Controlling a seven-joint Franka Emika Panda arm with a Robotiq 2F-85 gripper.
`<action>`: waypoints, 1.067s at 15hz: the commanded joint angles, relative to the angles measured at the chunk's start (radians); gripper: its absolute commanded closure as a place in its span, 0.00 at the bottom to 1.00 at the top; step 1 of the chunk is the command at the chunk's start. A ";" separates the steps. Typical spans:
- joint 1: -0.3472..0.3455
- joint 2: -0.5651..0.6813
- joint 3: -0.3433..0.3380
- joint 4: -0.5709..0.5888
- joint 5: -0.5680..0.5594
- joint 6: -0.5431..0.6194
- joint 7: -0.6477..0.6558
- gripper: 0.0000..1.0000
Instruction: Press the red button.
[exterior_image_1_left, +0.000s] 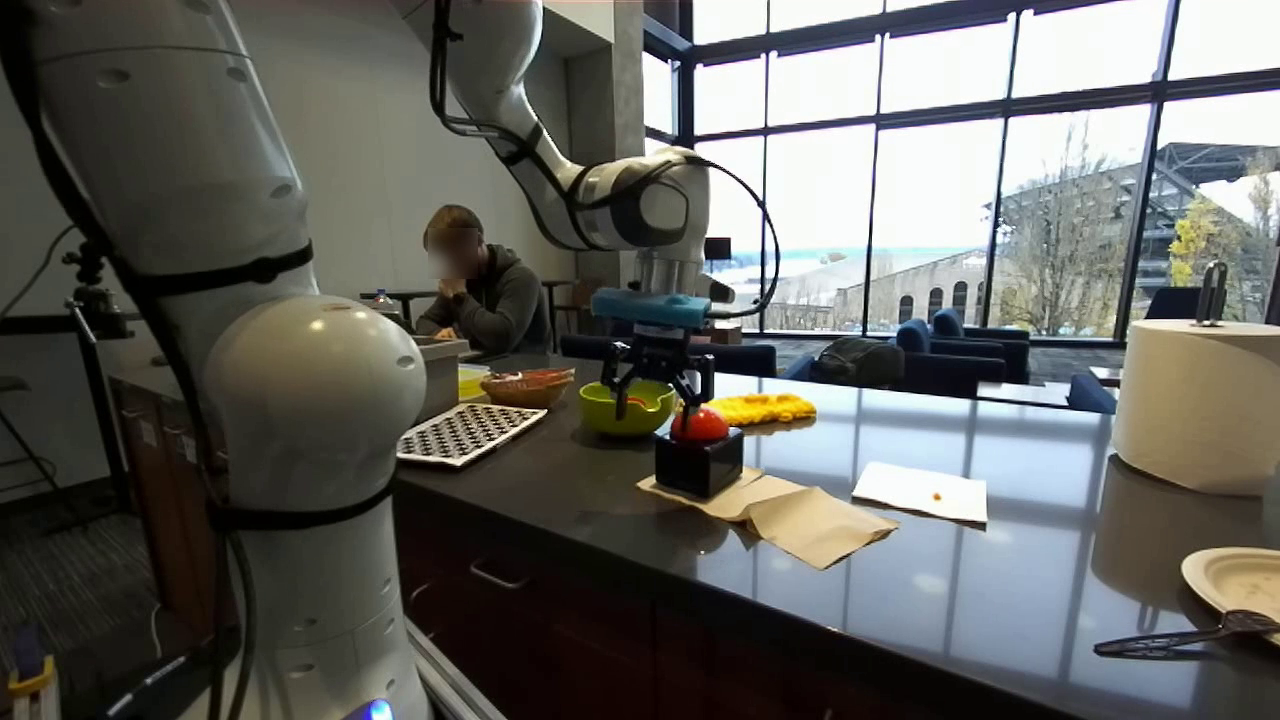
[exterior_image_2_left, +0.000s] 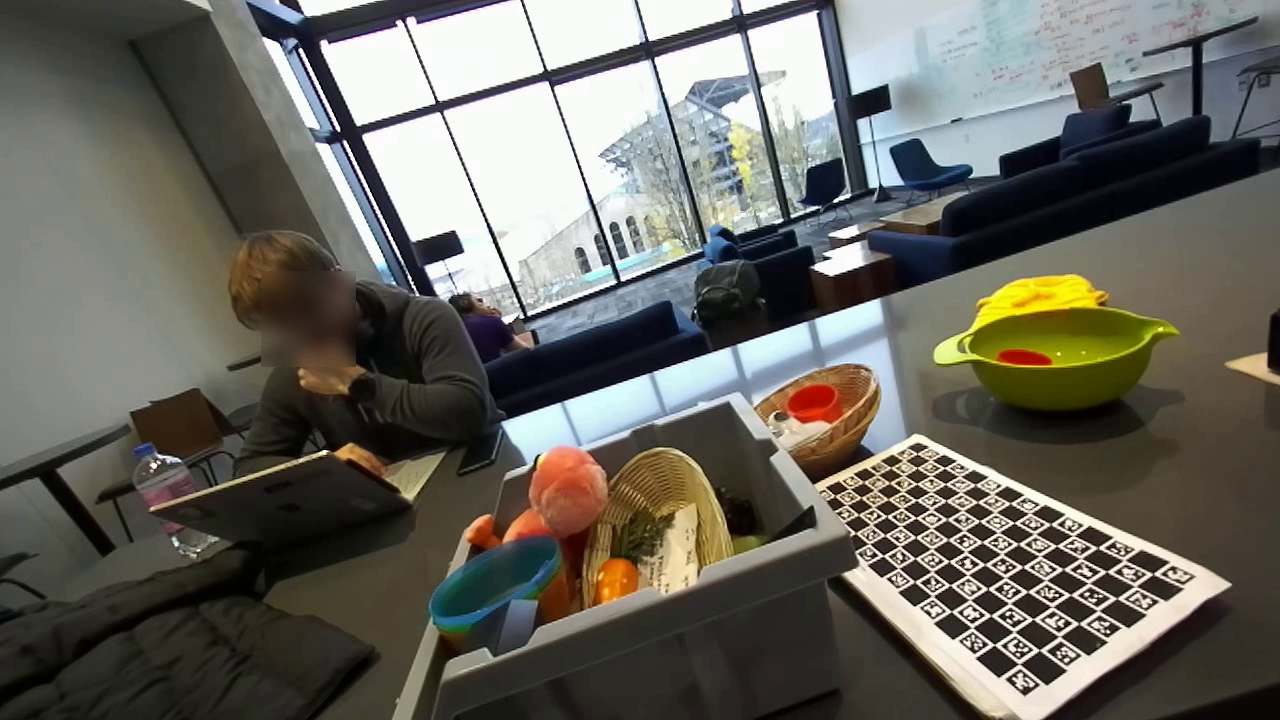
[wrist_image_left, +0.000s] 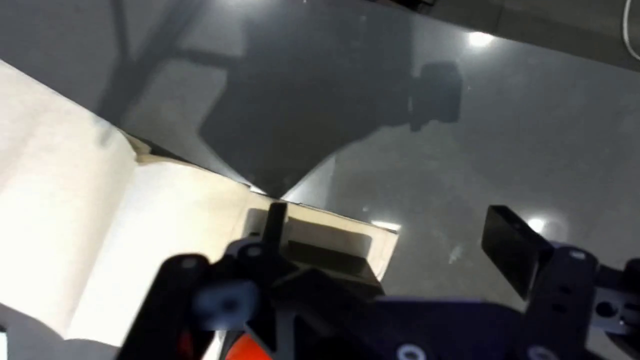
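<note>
white panda arm (exterior_image_1_left: 310, 400), nearest the camera, far left; its upper links reach out over the dark counter (exterior_image_1_left: 900, 610). grey plastic bin (exterior_image_1_left: 440, 375), partly behind the arm; in an exterior view it holds a pink plush toy (exterior_image_2_left: 568, 490) and a blue cup (exterior_image_2_left: 505, 580). checker-patterned calibration board (exterior_image_1_left: 470, 432), flat, beside the bin. person in grey hoodie (exterior_image_1_left: 495, 300), seated at the counter. wicker basket (exterior_image_1_left: 525, 397), red cup (exterior_image_2_left: 813, 402) inside. yellow-green spouted bowl (exterior_image_1_left: 640, 424), upright, red item (exterior_image_2_left: 1025, 357) within. robotiq gripper (exterior_image_1_left: 655, 408), pointing down; in the wrist view its fingers (wrist_image_left: 510, 245) stand wide apart, gripping nothing; one tip is close by the red button (exterior_image_1_left: 702, 425), contact cannot be told. same button: round domed cap on a boxy black base (exterior_image_1_left: 698, 465), standing on creased brown paper (exterior_image_1_left: 820, 525). yellow knobbly piece (exterior_image_1_left: 765, 408), behind the button; kind not clear. white napkin (exterior_image_1_left: 915, 485), flat, orange speck (exterior_image_1_left: 937, 496) on top. paper towel roll (exterior_image_1_left: 1195, 400), upright on its holder (exterior_image_1_left: 1211, 292). black plastic utensil (exterior_image_1_left: 1185, 637), at the rim of a pale disposable plate (exterior_image_1_left: 1235, 575), right edge.
</note>
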 joint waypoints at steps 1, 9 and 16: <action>-0.037 -0.109 -0.020 -0.144 0.002 0.209 -0.005 0.00; 0.016 -0.096 -0.098 -0.228 0.135 0.535 -0.019 0.00; 0.037 -0.118 -0.074 -0.177 0.113 0.404 0.026 0.00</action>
